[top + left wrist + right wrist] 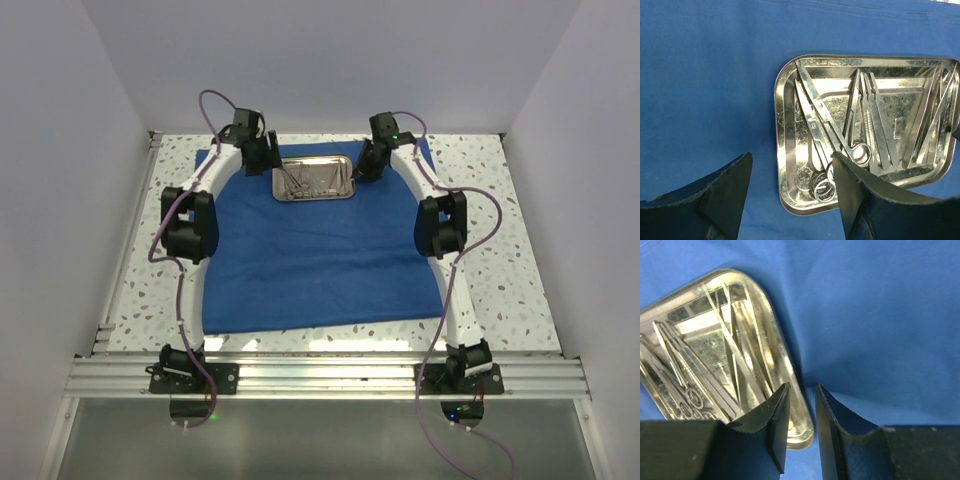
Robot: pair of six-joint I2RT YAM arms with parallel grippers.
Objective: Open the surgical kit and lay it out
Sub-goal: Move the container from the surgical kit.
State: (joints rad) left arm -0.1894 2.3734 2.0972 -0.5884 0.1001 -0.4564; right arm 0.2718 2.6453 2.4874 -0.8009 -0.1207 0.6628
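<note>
The left gripper (792, 160) is spread wide. It hangs over the near left corner of the tray (782, 125) and holds nothing. Its left finger (725, 200) is over bare cloth (705, 75). Its right finger (855, 195) stands in front of the tray's near rim and covers part of the scissors' (827, 122) rings. I cannot tell whether that finger touches the steel.

The right gripper (802, 387) is drawn nearly together on the tray's (781, 340) right rim. One finger (775, 425) is on the inner side and the other on the outer side, over the cloth (880, 315). The rim runs into the narrow gap between them.

From above, the tray (315, 198) lies on the far middle of the cloth (320, 260), which is spread flat on the counter (500, 300). The left gripper (262, 158) is at its left end and the right gripper (368, 168) at its right end. Scissors and other thin instruments (880, 125) lie loose inside the tray, some crossing each other.

In the top view the instruments are too small to tell apart, and neither gripper's opening can be read there. In the left wrist view the tray's right edge is just inside the frame. Reflections in the steel double the blades, so a count is unsure. In the right wrist view the fingers hide the tray's near end and the frame cuts off its left part. Only one pair of rings (692, 400) shows clearly there.
</note>
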